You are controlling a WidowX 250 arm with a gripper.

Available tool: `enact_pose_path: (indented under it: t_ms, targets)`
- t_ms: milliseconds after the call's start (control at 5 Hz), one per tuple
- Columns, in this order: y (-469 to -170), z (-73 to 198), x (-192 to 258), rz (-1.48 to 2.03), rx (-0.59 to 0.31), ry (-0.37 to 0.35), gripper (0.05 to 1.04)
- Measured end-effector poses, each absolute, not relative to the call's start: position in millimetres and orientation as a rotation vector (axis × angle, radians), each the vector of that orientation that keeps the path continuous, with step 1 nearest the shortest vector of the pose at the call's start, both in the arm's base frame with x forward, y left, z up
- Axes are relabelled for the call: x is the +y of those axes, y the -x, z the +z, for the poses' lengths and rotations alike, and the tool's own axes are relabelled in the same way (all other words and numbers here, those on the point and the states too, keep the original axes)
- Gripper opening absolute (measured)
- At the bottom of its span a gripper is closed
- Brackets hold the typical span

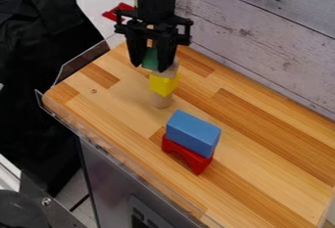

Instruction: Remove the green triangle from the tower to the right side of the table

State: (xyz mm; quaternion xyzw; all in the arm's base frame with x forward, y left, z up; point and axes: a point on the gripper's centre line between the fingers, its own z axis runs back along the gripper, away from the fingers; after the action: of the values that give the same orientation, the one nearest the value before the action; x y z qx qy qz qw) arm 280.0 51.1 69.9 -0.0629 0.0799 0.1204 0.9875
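A black gripper pinches the green triangle between its fingers at the top of the far-side tower, above a yellow block. Nearer, a blue block sits atop a red arch.

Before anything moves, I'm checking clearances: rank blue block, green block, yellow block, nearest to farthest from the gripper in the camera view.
1. Green block: right at the gripper.
2. Yellow block: just below green.
3. Blue block: lower right, on red arch.

The only view looks slantwise down from above onto the whole wooden tabletop.
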Motion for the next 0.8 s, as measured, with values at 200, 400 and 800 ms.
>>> enact_pose_path:
  t_ms: [200, 400, 800]
  targets:
    - [-282, 72, 49, 0.246, 0.159, 0.125, 0.527]
    - [-281, 73, 49, 0.251, 0.165, 0.117, 0.527]
    - [-289, 100, 34, 0.219, 0.126, 0.041, 0.527]
